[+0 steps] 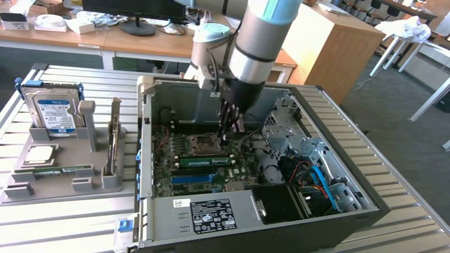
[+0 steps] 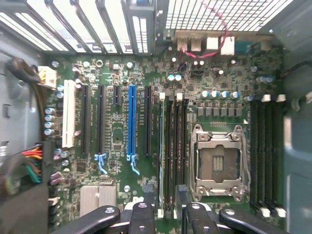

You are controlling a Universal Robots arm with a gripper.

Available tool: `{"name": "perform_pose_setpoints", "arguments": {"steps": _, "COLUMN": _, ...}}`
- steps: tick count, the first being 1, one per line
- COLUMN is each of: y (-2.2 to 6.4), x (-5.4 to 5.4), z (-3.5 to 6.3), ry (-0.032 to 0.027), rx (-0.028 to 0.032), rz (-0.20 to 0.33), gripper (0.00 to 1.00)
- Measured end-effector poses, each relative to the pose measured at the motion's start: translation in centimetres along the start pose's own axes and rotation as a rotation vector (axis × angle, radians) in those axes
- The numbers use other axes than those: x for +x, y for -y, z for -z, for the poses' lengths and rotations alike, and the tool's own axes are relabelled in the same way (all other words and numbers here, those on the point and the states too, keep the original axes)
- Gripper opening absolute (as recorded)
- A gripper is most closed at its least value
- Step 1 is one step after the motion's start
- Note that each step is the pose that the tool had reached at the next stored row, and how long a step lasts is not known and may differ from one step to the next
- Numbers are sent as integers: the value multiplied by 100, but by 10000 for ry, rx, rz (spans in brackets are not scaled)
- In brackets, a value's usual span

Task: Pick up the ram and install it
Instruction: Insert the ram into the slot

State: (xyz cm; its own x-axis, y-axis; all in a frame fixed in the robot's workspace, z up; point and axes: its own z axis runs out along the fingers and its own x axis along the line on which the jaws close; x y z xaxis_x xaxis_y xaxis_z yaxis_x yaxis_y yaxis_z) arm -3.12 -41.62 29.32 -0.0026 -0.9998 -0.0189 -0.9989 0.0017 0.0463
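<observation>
You're looking into the open computer case (image 1: pixel 179 103). Over its motherboard (image 1: pixel 165 158) hangs the gripper (image 1: pixel 233 132), fingers spread apart and holding nothing. Close beneath it the ram (image 1: pixel 205 159) sits in a slot beside the processor socket (image 1: pixel 199 141): a long, thin green stick with dark chips.

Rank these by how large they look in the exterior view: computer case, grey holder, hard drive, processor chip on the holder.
Largest to smallest:
1. computer case
2. grey holder
3. hard drive
4. processor chip
No two look alike in size.
</observation>
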Motion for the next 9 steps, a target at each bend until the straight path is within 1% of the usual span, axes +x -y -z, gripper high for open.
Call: {"name": "perform_pose_setpoints", "arguments": {"steps": 9, "y": -16, "x": -7, "z": 350, "ry": 0, "rx": 0, "rz": 0, "gripper": 31}}
